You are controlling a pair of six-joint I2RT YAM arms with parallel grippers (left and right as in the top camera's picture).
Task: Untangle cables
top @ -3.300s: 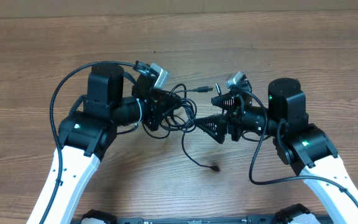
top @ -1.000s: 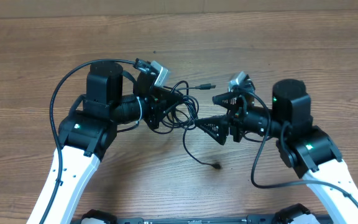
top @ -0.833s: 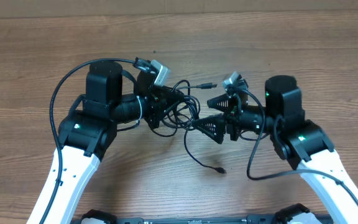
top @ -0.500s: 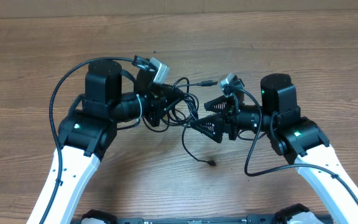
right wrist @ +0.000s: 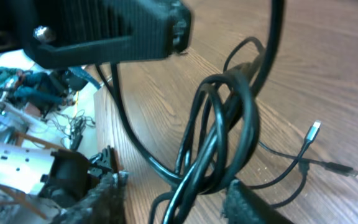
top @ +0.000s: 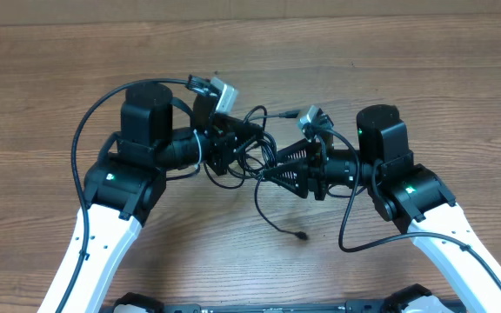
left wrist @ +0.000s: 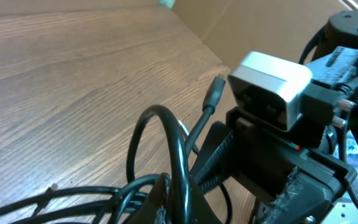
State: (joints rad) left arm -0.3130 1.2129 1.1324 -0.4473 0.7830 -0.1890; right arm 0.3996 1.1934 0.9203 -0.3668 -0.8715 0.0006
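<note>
Tangle status: cable tangle [top: 252, 155] sits near table [top: 407, 69] centre, in the gap between the two arms, and looks lifted off the wood. One strand leaves at 1 o'clock and ends in a USB plug [top: 290, 113]. A longer tail drops toward 5 o'clock and its tail plug [top: 301, 236] hangs above the table.

Risks as I read them:
- The right wrist view shows several black loops stacked and crossing. Pulling the arms apart now would probably cinch them rather than free anything.
- The right end effector is straddling part of the bundle. If it closes there it may grab more than one strand.
- The two end effectors are just beside each other, so a small misjudged move could knock them together.
- Either plug could catch inside a loop when dragged through.

Left end effector [top: 231, 143], at the tangle's 9 o'clock, looks clamped on the cable tangle. A stiff loop rises right out of it in the left wrist view, though the pads themselves are mostly hidden.

Right end effector [right wrist: 176, 193], at 3 o'clock, is about half open and closing, with part of the bundle between its fingers. It grips nothing, and I can't tell whether a strand brushes a pad.
</note>
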